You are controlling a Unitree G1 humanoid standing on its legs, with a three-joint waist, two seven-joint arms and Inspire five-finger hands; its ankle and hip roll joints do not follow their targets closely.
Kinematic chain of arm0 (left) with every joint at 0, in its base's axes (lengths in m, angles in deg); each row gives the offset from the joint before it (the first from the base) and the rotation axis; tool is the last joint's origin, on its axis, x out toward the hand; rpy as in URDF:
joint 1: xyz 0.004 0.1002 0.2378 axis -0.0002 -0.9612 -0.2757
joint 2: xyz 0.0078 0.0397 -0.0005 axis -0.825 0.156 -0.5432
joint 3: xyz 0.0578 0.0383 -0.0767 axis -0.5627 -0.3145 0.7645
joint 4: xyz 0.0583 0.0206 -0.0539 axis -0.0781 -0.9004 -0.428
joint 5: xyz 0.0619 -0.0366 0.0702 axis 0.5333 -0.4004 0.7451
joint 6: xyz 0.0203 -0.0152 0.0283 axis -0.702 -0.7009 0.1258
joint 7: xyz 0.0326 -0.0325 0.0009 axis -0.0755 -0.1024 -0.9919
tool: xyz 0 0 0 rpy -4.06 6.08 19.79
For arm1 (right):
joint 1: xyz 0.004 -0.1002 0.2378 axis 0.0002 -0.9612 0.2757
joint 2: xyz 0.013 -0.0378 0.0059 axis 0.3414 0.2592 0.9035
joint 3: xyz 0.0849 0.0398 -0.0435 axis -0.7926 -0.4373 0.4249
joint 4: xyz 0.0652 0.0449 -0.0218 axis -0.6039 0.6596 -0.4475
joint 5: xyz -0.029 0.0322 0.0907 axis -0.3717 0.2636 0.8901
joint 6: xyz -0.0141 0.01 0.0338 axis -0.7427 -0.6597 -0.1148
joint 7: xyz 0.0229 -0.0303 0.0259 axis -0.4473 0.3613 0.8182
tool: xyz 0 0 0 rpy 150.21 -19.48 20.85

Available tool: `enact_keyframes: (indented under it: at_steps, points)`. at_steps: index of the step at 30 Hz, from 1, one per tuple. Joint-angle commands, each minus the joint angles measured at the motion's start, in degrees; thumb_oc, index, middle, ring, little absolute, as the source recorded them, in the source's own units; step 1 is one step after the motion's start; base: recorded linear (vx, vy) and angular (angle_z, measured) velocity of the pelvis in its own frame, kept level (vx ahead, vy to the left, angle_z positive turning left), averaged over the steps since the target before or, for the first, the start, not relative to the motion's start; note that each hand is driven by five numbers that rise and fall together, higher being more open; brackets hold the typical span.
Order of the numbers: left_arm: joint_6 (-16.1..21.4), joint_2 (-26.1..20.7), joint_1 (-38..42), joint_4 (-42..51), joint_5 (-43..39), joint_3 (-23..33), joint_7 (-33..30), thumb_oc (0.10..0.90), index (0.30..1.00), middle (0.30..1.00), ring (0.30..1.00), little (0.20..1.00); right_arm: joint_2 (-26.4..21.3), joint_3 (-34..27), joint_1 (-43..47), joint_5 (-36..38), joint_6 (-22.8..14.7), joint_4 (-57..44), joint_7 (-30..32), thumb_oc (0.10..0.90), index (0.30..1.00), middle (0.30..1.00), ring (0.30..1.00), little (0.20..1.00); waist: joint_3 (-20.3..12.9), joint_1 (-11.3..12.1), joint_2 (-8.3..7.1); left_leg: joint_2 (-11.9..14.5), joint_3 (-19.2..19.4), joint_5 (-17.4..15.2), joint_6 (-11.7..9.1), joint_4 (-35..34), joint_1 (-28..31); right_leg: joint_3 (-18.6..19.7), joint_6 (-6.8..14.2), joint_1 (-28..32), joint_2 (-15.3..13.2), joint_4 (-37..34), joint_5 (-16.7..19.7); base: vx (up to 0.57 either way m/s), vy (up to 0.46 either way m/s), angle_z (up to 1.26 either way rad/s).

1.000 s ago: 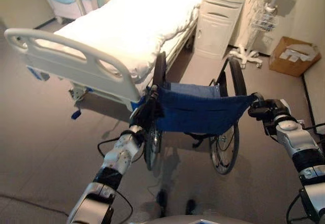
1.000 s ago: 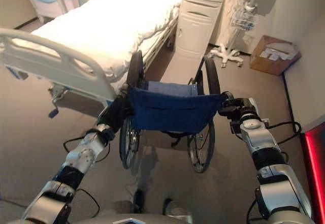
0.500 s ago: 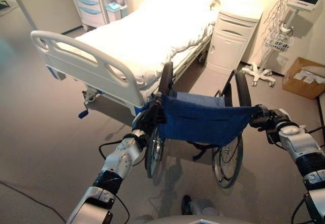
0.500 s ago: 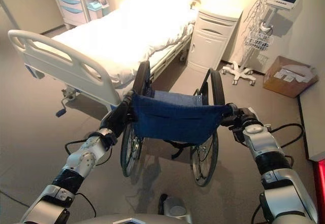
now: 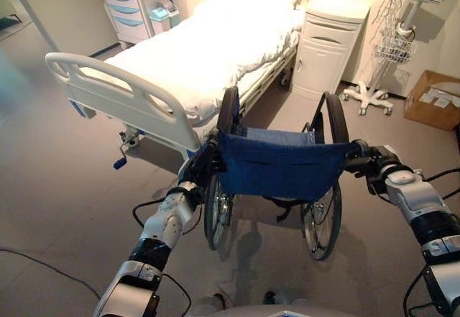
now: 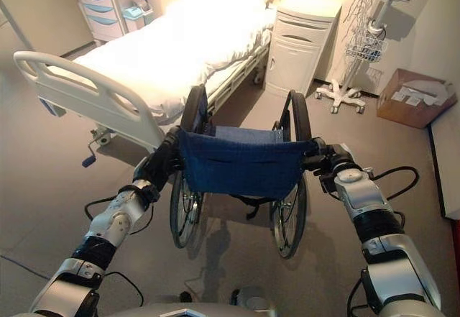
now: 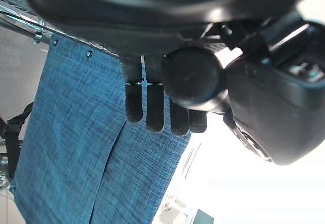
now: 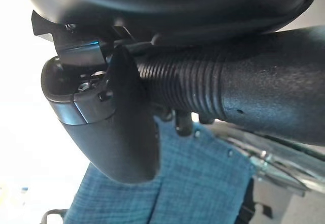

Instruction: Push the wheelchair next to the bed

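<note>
**A:** How did you expect the wheelchair to handle, and where was your hold?

**B:** You had it by the two push handles behind the backrest. Your right hand was curled round the ribbed grip, and that rubbery ribbing looked unlikely to slip. Your left hand sat at the other handle; its fingers hung bent beside the handle's round end against the blue cloth, so it was probably wrapped on, though the wrist view was too close for you to be certain.

**A:** Heavy?

**B:** You'd have judged it light to roll with no one seated, stiff in the frame, soft only in the sling. The small front casters could make it veer, so you'd want even pressure from both hands.

**A:** And how did it look?

**B:** A folding chair with a dark blue fabric backrest, a paler blue seat, and two large thin spoked wheels.

**A:** Where was it standing?

**B:** On the floor right in front of you, facing away, near the foot corner of the bed. Its left wheel stood close to the white footboard, and a white cabinet stood farther ahead by the bed's head.
</note>
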Motion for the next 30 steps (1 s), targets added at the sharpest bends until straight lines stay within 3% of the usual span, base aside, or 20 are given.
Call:
enact_keyframes:
  at_steps: [1,15,30]
  points:
    - [2.5,-1.1,2.9,-3.1,2.4,2.5,-1.2,0.400,0.300,0.300,0.300,0.300,7.1,3.3,-3.0,2.0,-10.0,-7.8,-9.0,0.400,0.300,0.300,0.300,0.300,-1.4,-0.5,-0.53,-4.0,1.2,-1.1,-0.8,0.4,0.6,0.5,1.9,8.2,1.4,-17.1,11.4,-0.02,0.165,-0.10]
    - [2.5,-2.7,4.2,-4.5,3.1,2.4,1.1,0.400,0.300,0.300,0.300,0.300,8.4,3.1,-8.2,2.5,-10.2,-13.1,-11.5,0.400,0.300,0.300,0.300,0.300,-0.5,-3.3,-0.10,-6.2,4.4,-1.9,1.9,-4.6,3.5,2.9,6.1,0.3,-0.5,-16.4,17.2,-0.06,0.108,-0.13]
    - [1.8,-2.7,4.0,-5.9,3.9,1.2,3.9,0.400,0.300,0.300,0.300,0.300,10.5,4.3,-12.6,2.5,-9.6,-18.0,-12.1,0.400,0.300,0.300,0.300,0.300,1.5,-5.1,0.00,-7.7,5.3,-2.8,3.6,-5.1,5.1,4.2,8.0,-4.5,-2.4,-12.7,20.3,-0.03,0.062,-0.13]
